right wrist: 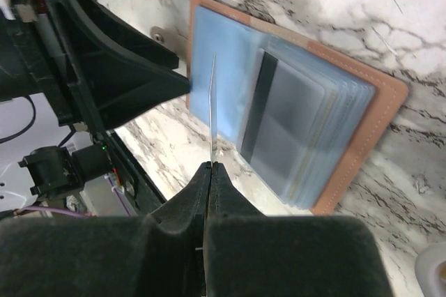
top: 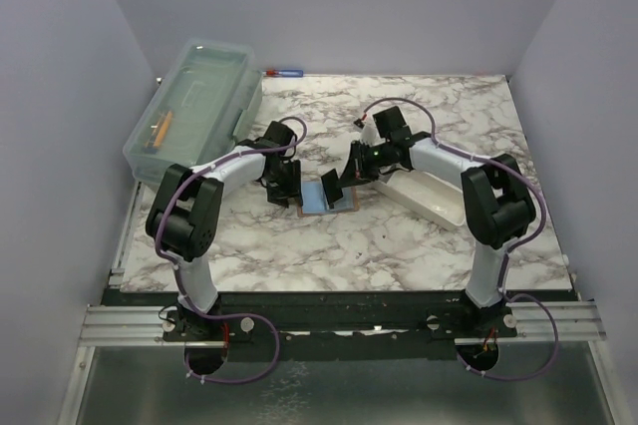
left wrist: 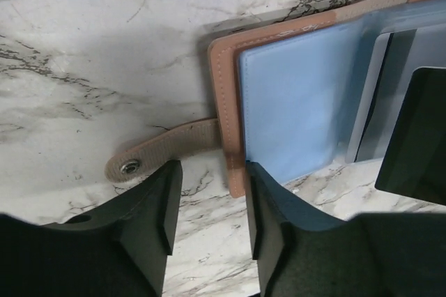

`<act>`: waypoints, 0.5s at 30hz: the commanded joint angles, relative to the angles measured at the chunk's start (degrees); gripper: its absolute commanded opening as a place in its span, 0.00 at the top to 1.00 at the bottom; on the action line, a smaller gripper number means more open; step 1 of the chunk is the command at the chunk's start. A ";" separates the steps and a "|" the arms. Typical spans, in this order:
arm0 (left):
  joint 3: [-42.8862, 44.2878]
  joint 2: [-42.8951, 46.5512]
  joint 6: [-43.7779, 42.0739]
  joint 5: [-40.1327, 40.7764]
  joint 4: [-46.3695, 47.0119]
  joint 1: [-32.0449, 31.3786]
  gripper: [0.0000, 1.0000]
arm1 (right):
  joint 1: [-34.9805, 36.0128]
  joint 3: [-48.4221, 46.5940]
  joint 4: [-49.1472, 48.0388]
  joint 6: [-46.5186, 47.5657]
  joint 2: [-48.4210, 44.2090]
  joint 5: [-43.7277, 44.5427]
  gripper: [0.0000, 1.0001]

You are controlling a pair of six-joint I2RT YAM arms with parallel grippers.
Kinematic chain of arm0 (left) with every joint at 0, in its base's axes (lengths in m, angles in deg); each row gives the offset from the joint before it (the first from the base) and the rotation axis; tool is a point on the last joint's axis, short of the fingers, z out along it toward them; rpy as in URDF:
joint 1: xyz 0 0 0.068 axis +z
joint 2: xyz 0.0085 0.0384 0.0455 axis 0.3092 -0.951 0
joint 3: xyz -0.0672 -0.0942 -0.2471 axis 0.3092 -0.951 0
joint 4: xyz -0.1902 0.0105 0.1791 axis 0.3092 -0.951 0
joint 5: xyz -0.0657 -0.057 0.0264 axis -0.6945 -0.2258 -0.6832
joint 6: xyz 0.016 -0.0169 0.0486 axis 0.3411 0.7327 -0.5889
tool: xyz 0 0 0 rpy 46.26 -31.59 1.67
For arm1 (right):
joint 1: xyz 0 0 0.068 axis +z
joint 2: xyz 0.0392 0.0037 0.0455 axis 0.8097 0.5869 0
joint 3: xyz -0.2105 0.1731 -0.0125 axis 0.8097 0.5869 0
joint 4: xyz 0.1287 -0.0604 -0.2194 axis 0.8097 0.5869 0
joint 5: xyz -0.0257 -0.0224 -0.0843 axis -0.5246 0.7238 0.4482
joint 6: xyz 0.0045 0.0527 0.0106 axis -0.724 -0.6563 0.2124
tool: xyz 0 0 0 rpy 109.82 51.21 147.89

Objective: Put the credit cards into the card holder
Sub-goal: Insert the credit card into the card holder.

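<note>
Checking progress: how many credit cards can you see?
2: the held card, pinched by the right pincer over the open card holder; a dark-striped card in its sleeves. Others may be hidden.

No text, label, brand or number can be read in any view. The card holder (left wrist: 224,95) shows only plain leather, stitching and clear sleeves. The card (right wrist: 212,102) pinched in the right hand (right wrist: 210,168) is edge-on in the right wrist view. In the left wrist view it shows a dark face with no legible print. From above, everything is too small to read.
</note>
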 commanded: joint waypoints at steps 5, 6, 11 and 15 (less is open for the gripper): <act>-0.31 -1.77 -0.94 3.44 -1.98 0.47 0.60 | 0.39 -3.13 7.04 -0.34 3.08 -1.54 1.00; -0.25 -1.82 -1.02 3.31 -2.03 0.48 0.61 | 0.66 -3.57 7.67 -0.19 3.57 -1.52 1.00; -0.31 -1.73 -1.19 2.72 -1.99 0.51 0.65 | 1.88 -5.98 11.00 0.08 5.89 0.57 1.00; -0.31 0.60 -1.45 1.60 -2.09 0.50 0.51 | 2.53 -6.88 12.52 -0.05 6.74 2.07 1.00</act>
